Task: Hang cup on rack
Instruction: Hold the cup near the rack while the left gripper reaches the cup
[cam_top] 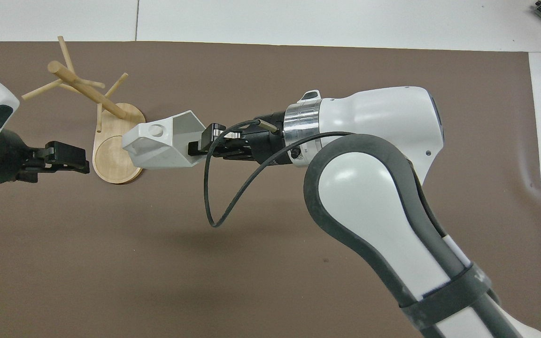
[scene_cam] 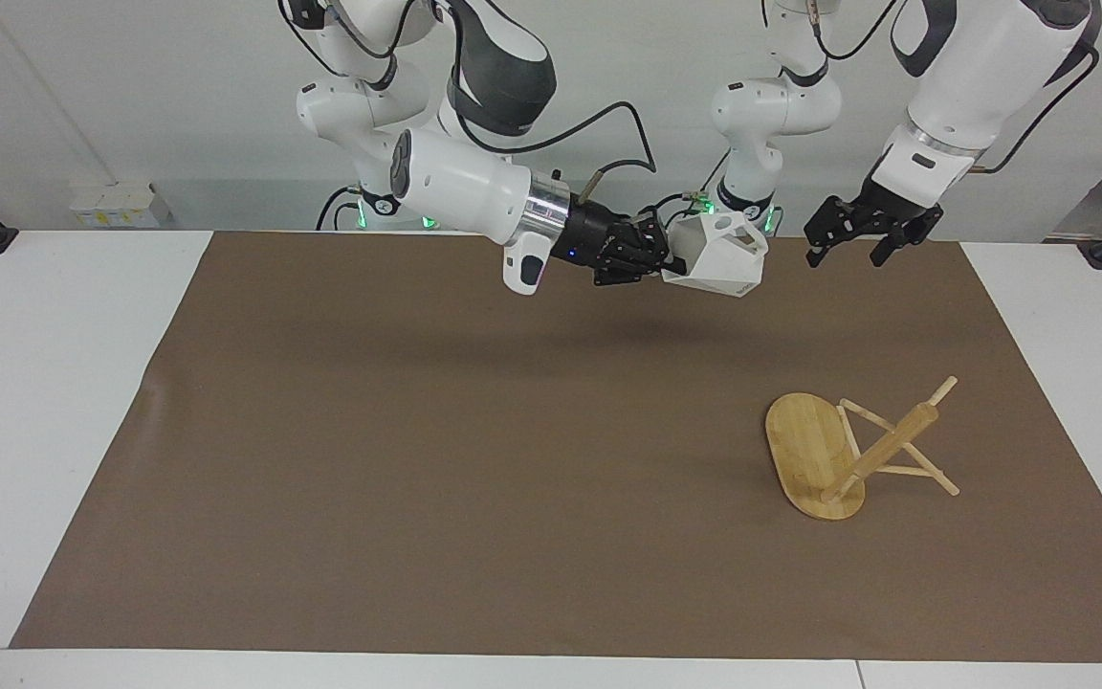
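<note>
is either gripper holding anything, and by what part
The right gripper holds the cup in the air by its rim wall, on the side away from the handle. The left gripper is open and holds nothing.

White table [scene_cam: 54,402] under brown mat [scene_cam: 474,459], plain white wall [scene_cam: 130,86].

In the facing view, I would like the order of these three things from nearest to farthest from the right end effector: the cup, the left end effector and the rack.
1. The cup: held in the right end effector, in the air.
2. The left end effector: in the air, toward the left arm's end of the table.
3. The rack: upright on the brown mat, standing on its base.
</note>
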Action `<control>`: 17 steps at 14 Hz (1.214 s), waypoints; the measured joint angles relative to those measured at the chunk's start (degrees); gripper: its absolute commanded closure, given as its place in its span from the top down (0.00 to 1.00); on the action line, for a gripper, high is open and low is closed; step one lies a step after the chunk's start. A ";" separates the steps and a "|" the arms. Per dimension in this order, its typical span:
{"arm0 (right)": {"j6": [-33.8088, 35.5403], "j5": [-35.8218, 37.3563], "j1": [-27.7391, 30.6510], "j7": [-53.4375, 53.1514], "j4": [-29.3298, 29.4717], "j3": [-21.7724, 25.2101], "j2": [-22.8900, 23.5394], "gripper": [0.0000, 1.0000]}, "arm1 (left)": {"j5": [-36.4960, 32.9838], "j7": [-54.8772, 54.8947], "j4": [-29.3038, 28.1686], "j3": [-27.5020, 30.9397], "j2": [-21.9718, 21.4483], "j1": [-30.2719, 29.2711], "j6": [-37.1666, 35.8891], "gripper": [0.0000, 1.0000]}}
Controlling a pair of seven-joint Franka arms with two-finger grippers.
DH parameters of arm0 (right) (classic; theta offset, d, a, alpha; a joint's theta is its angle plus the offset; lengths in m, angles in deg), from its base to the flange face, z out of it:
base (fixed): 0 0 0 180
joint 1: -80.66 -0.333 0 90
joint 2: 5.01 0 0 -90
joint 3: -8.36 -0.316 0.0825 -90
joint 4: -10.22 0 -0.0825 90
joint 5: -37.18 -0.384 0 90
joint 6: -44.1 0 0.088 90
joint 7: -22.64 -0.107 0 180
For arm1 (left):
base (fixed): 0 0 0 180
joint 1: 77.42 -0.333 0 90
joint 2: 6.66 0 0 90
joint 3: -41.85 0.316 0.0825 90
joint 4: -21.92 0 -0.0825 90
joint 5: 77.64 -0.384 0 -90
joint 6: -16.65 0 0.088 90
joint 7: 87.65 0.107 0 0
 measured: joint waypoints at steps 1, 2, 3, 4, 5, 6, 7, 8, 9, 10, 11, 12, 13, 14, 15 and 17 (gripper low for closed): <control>0.00 0.00 0.00 0.00 0.00 0.00 0.00 0.00 | 1.29 -5.35 0.14 0.04 0.10 0.00 0.08 1.00; 0.00 0.00 0.00 0.00 0.00 0.00 0.00 0.00 | 2.30 -10.83 0.32 0.04 0.27 -0.01 0.31 1.00; 0.00 0.00 0.00 0.00 0.00 0.00 0.00 0.00 | 3.10 -15.73 0.55 0.03 0.52 0.00 0.72 1.00; 0.00 0.00 0.00 0.00 0.00 0.00 0.00 0.00 | 3.90 -19.84 0.79 0.03 0.81 0.00 1.11 1.00; 0.00 0.00 0.00 0.00 0.00 0.00 0.00 0.00 | 4.71 -24.23 1.10 0.03 1.17 0.00 1.27 1.00; 0.00 0.00 0.00 0.00 0.00 0.00 0.00 0.00 | 5.32 -28.95 1.61 0.01 1.72 0.00 1.39 1.00; 0.00 0.00 0.00 0.00 0.00 0.00 0.00 0.00 | 6.03 -33.91 2.57 -0.02 2.43 0.01 1.45 1.00; 0.00 0.00 0.00 0.00 0.00 0.00 0.00 0.00 | 6.99 -38.77 3.67 -0.06 3.14 0.05 1.45 1.00; 0.00 0.00 0.00 0.00 0.00 0.00 0.00 0.00 | 7.77 -43.57 4.47 -0.18 3.70 0.19 1.44 1.00; 0.00 0.00 0.00 0.00 0.00 0.00 0.00 0.00 | 8.36 -48.74 4.98 -0.31 4.12 0.48 1.44 1.00; 0.00 0.00 0.00 0.00 0.00 0.00 0.00 0.00 | 8.98 -53.14 5.28 -0.36 4.40 0.87 1.42 1.00; 0.00 0.00 -0.01 0.00 0.00 0.00 0.00 0.00 | 9.60 -56.82 5.39 -0.51 4.55 0.96 1.41 1.00; 0.00 0.00 -0.01 0.00 0.00 0.00 0.00 0.00 | 10.43 -60.68 5.41 -0.56 4.65 0.97 1.41 1.00; 0.00 0.00 -0.02 0.00 0.00 0.00 0.00 0.00 | 11.55 -63.87 5.41 -0.53 4.80 0.95 1.42 1.00; -0.01 0.00 -0.07 0.00 0.00 0.00 0.00 0.00 | 12.41 -67.36 5.41 -0.50 5.06 0.94 1.50 1.00; -0.03 0.00 -0.19 -0.03 -0.01 -0.04 0.00 0.00 | 13.47 -74.26 5.41 -0.48 5.52 0.89 2.54 1.00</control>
